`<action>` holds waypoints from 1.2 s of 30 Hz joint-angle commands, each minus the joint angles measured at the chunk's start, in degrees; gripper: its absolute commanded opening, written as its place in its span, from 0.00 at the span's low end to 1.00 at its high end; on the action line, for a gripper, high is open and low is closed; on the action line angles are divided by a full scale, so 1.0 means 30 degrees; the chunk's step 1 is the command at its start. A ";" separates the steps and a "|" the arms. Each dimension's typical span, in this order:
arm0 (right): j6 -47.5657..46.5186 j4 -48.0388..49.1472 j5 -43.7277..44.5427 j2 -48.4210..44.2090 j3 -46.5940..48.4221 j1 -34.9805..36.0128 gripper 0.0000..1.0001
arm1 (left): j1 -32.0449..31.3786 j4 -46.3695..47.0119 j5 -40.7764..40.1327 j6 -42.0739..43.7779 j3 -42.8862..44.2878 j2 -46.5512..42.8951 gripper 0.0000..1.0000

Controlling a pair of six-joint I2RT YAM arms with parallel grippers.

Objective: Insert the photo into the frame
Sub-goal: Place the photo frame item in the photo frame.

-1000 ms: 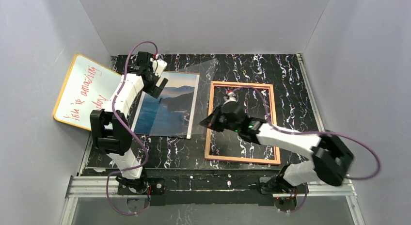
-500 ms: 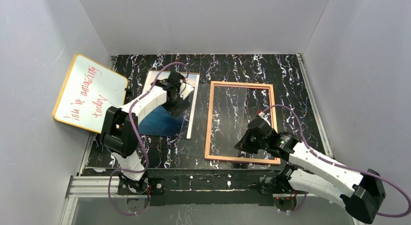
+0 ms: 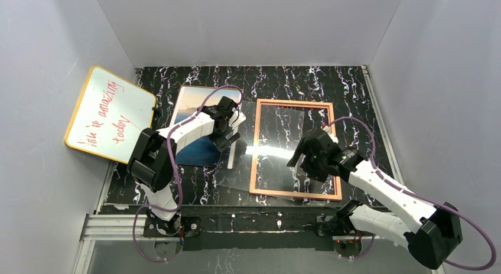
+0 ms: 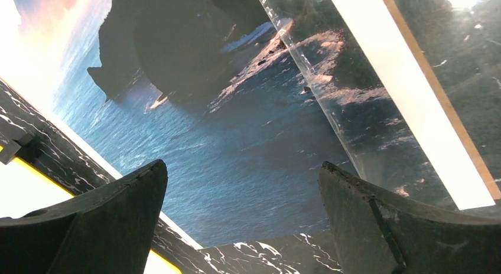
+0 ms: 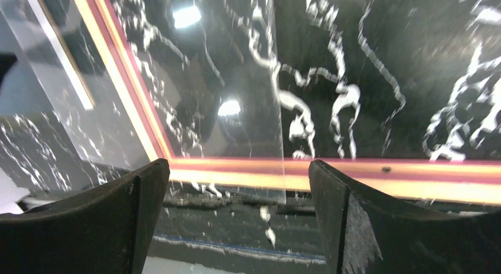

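Note:
The photo (image 3: pixel 195 151), a blue sea print with a white margin, lies flat on the black marbled table left of centre. My left gripper (image 3: pixel 228 136) hovers open over its right side. In the left wrist view the photo (image 4: pixel 207 138) fills the space between the fingers (image 4: pixel 118 215) of that gripper (image 4: pixel 242 179), which hold nothing. The frame (image 3: pixel 254 156), thin and pink, lies flat at centre right. My right gripper (image 3: pixel 307 159) is open above its near part. The right wrist view shows the frame's near rail (image 5: pixel 384 173) just beyond this gripper (image 5: pixel 236 185), which is empty.
A clear plastic sheet (image 3: pixel 277 132) lies askew over the frame's left side and the table beside it, its edge (image 4: pixel 348 114) overlapping the photo. A yellow-rimmed whiteboard (image 3: pixel 109 114) with red writing leans at the far left. Grey walls enclose the table.
My right gripper has opened and let go of the clear sheet, which now rests across the frame. The left gripper has moved right and nearer, over the photo's right side.

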 commanded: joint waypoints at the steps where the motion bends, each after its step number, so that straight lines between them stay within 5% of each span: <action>1: -0.3816 0.1664 -0.1392 0.0730 0.0466 -0.3163 0.98 | -0.0238 0.0251 -0.0875 -0.0122 -0.0289 0.0353 0.98; 10: -0.7103 0.7096 -0.9217 0.4845 -0.1130 -0.9542 0.99 | -0.0576 0.0483 -0.1041 -0.0247 -0.0409 0.0503 0.98; 26: -0.5578 1.5315 -1.3544 1.0089 -0.3110 -1.0618 0.88 | -0.0732 0.0961 -0.0904 -0.0249 -0.0949 0.1194 0.98; 32: -0.3505 1.8924 -1.3554 0.9741 -0.4621 -1.0615 0.73 | -0.0740 0.1268 -0.0784 -0.0140 -0.1273 0.1499 0.98; 36: -0.1170 2.5306 -1.3557 0.8207 -0.7284 -1.0614 0.56 | -0.0740 0.1318 -0.0710 -0.0046 -0.1284 0.1705 0.98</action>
